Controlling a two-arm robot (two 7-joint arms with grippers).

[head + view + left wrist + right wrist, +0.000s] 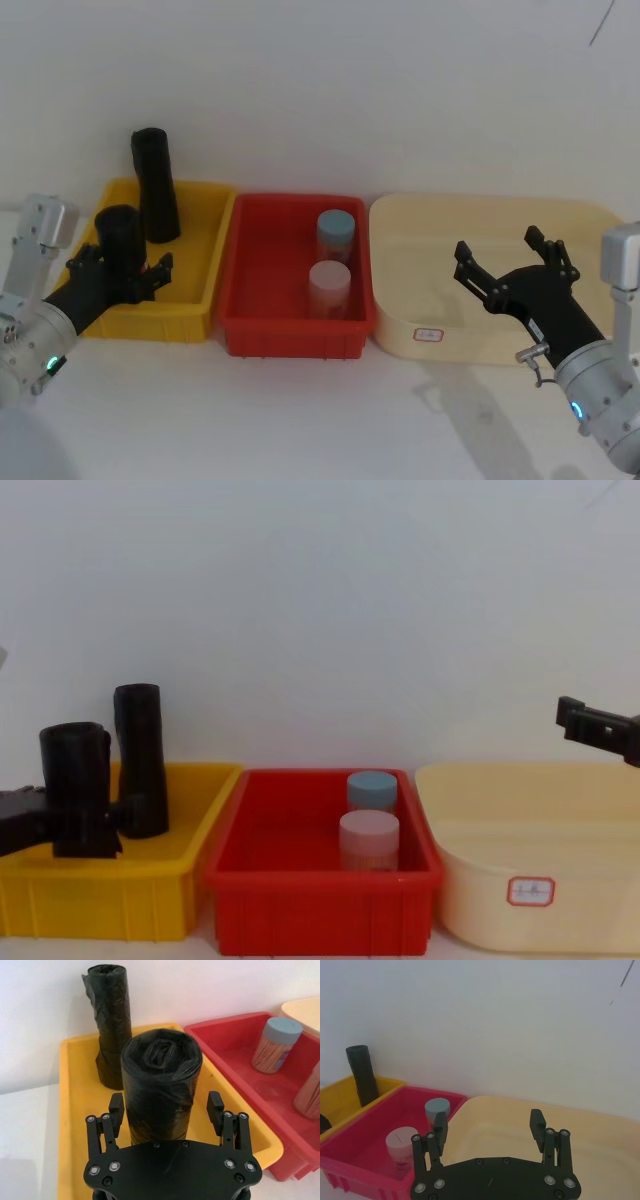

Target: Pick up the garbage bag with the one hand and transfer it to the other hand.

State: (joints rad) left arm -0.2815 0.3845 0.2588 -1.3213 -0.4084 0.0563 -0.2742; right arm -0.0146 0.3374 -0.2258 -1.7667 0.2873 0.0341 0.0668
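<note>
Both claws gaped: left gripper straddled the garbage bag standing in the yellow bin, pads just beside it, set to squeeze. Right gripper hovered empty over the cream tub, presumably awaiting the handoff.

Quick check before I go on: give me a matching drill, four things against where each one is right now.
Things:
1. garbage bag
2. slimmer black roll
3. blue-lidded jar
4. right gripper

Places:
A. open, above the beige tub
B. in the red bin, farther back than the pink-lidded jar
C. upright at the back of the yellow bin
D. between the open fingers of the left gripper

Pairs: 1-D, 2-C, 3-B, 4-A
</note>
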